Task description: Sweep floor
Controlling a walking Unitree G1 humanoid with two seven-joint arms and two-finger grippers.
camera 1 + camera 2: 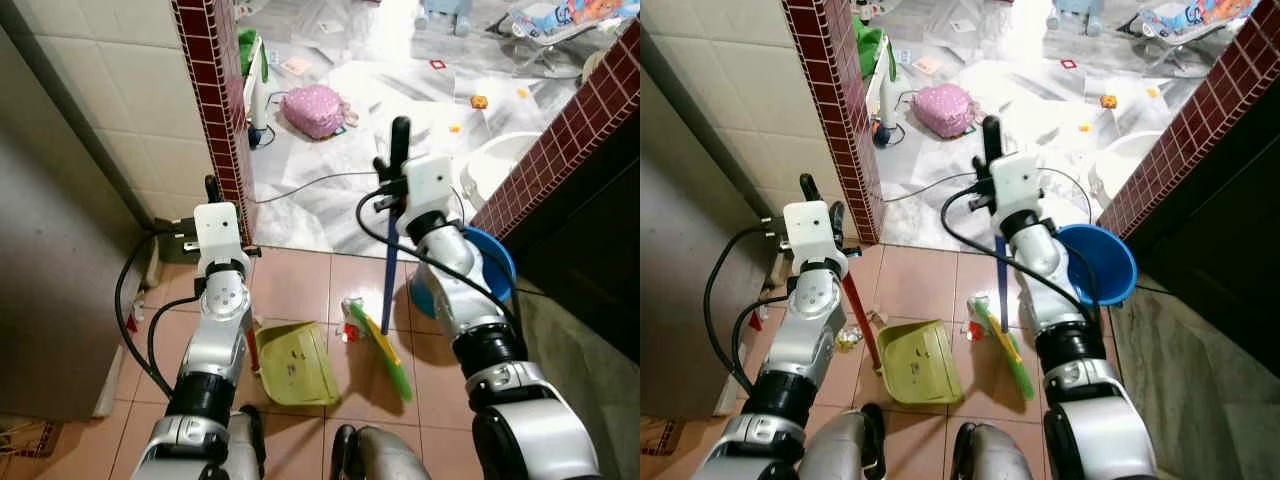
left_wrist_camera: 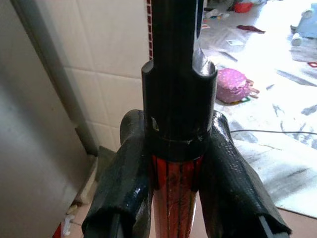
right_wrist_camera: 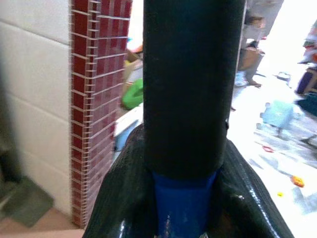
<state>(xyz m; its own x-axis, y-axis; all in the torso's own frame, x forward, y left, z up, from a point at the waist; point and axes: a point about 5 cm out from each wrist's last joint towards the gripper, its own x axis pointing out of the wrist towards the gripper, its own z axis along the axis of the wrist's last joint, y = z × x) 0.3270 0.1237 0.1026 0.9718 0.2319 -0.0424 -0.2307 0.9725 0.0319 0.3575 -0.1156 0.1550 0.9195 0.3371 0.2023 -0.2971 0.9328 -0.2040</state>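
The right gripper (image 3: pixel 183 198) is squeezing the blue-handled broom with green bristles (image 1: pixel 1002 345). The left gripper (image 2: pixel 173 183) is squeezing the red-handled yellow-green plastic dustpan (image 1: pixel 918 362), sitting just left of the bristles.

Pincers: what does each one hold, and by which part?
Left pincer clamps the dustpan's red handle just below its black end cap. Right pincer clamps the broom's blue handle just below its black grip.

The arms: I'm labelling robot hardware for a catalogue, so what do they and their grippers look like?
Both arms are silver, jointed metal segments with black bands at the joints. Each wrist carries a white boxy housing, and thick black cables loop from it down the forearm. The left gripper and right gripper have long black fingers with a textured coating.
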